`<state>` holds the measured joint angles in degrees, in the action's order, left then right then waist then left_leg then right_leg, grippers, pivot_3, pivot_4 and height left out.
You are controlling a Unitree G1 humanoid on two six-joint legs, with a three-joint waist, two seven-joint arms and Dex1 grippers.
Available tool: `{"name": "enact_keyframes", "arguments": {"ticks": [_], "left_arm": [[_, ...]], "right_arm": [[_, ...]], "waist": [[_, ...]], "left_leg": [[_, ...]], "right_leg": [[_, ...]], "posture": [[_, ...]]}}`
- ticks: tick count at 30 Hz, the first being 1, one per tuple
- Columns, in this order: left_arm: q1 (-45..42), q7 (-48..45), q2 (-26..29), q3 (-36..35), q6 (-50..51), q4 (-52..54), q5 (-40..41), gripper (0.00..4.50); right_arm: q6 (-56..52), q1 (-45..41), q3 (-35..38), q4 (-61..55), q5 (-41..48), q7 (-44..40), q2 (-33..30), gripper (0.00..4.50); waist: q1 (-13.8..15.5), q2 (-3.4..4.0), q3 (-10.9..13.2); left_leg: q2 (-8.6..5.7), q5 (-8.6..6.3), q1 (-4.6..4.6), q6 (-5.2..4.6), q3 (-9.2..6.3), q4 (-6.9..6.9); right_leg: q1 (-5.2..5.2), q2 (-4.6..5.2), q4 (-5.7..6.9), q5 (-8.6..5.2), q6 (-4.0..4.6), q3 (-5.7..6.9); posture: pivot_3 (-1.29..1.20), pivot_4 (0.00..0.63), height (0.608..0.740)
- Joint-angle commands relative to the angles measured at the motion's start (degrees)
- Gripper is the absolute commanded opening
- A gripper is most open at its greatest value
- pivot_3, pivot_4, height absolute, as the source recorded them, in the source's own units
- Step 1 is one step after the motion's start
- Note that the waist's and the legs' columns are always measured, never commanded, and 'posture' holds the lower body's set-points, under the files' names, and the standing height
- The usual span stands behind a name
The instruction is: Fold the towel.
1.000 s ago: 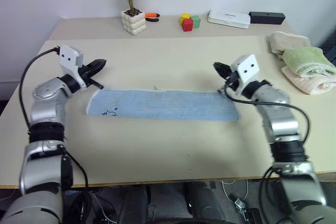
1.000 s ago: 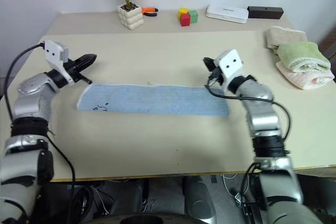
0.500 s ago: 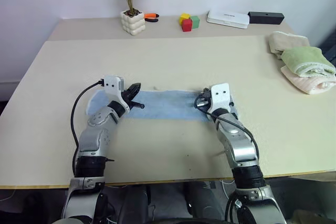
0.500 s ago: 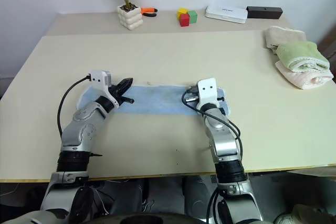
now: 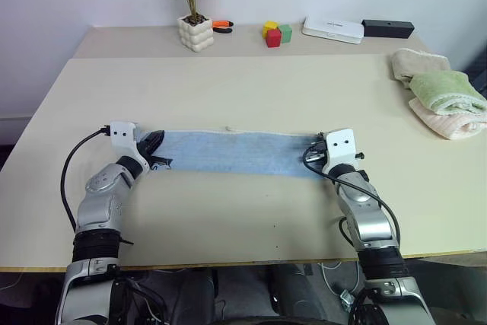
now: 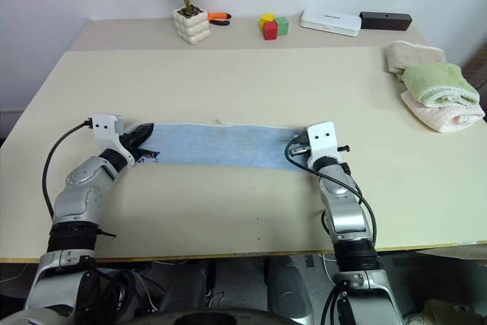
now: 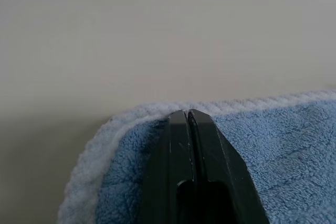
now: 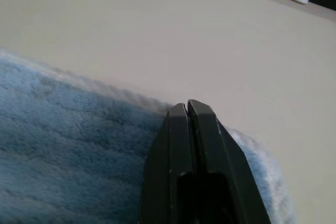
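Observation:
The towel [image 5: 228, 154] lies flat as a long light blue strip across the beige table [image 5: 251, 89], with a whitish hem along its far edge and a small dark mark [image 5: 162, 163] near its left end. My left gripper [image 5: 154, 141] is shut and rests low on the towel's far left corner; in the left wrist view its fingertips [image 7: 187, 115] lie on the blue pile [image 7: 283, 140] just inside the hem. My right gripper [image 5: 310, 154] is shut on top of the far right corner, fingertips [image 8: 186, 106] pressed together over the cloth [image 8: 63, 129]. No cloth shows between either pair of fingers.
Folded beige and pink towels with a rolled green one [image 5: 445, 97] sit at the table's right edge. Along the back stand a potted plant [image 5: 192, 32], an orange-handled tool [image 5: 221, 25], coloured blocks [image 5: 276, 33], a white box [image 5: 332, 30] and a black box [image 5: 386, 27].
Both grippers have come down from above the table onto the towel's two end corners. The towel still lies as a flat strip.

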<state>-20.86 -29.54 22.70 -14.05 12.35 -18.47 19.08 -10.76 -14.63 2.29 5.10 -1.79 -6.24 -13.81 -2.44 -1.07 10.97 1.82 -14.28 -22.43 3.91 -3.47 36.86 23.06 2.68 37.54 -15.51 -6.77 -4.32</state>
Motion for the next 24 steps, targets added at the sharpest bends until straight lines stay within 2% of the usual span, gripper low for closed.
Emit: {"name": "enact_keyframes", "arguments": {"ticks": [1,7,8,13,16,20,24], "left_arm": [[-1.0,-2.5,2.0,-0.5,-1.6,-0.2,0.2,1.31],[-2.2,-6.1,5.0,-0.3,-1.7,0.9,0.4,4.44],[-2.2,-7.5,5.8,-0.2,-1.7,1.2,0.5,4.5],[-2.1,-16.3,9.7,-0.7,0.5,3.8,4.4,4.5],[-1.9,-20.8,11.9,-0.3,0.0,6.4,5.4,4.5],[-2.7,-26.7,14.5,0.3,-3.2,8.6,5.7,4.5],[-1.8,-33.9,17.5,1.4,-2.0,10.4,7.5,4.5]], "right_arm": [[0.2,0.8,2.4,-1.4,2.8,-2.5,-1.1,0.87],[-2.8,2.6,4.3,-8.4,5.4,-5.2,-2.8,3.86],[-4.6,3.2,5.5,-11.1,7.6,-6.1,-2.7,4.36],[-18.1,6.6,12.2,-26.3,23.8,-9.0,-1.7,4.44],[-26.8,8.2,17.5,-31.9,33.7,-6.3,-0.4,4.44],[-37.1,15.2,23.6,-40.1,46.1,-0.2,1.7,4.44],[-42.0,21.7,26.6,-44.3,53.3,4.6,1.8,4.44]], "waist": [[0.0,0.0,0.0],[0.0,0.02,0.0],[0.0,0.02,0.0],[0.0,0.05,0.0],[0.0,0.05,0.0],[0.3,0.04,0.0],[0.1,0.05,0.0]], "left_leg": [[0.0,0.0,0.0,0.0,0.0,0.0],[0.0,0.0,-0.03,0.0,0.0,-0.04],[0.0,0.0,-0.04,0.0,0.0,-0.04],[0.02,0.0,-0.06,0.0,0.0,-0.12],[0.03,0.0,-0.05,0.0,0.0,-0.15],[0.03,0.0,-0.05,0.0,0.0,-0.36],[0.02,0.0,-0.03,0.0,0.06,-0.61]], "right_leg": [[0.0,0.0,0.0,0.0,0.0,0.0],[0.04,0.0,-0.01,0.0,0.0,0.0],[0.05,0.0,-0.02,0.0,0.0,0.0],[0.07,0.0,-0.08,0.0,0.0,0.0],[0.07,-0.01,-0.1,-0.01,0.01,0.0],[0.07,0.01,-0.25,-0.03,0.05,0.01],[0.15,0.03,-0.38,-0.08,0.15,-0.03]], "posture": [[0.0,0.15,0.74],[0.0,0.15,0.74],[0.0,0.15,0.74],[0.0,0.15,0.74],[0.0,0.15,0.74],[0.0,0.15,0.74],[0.0,0.15,0.74]]}}
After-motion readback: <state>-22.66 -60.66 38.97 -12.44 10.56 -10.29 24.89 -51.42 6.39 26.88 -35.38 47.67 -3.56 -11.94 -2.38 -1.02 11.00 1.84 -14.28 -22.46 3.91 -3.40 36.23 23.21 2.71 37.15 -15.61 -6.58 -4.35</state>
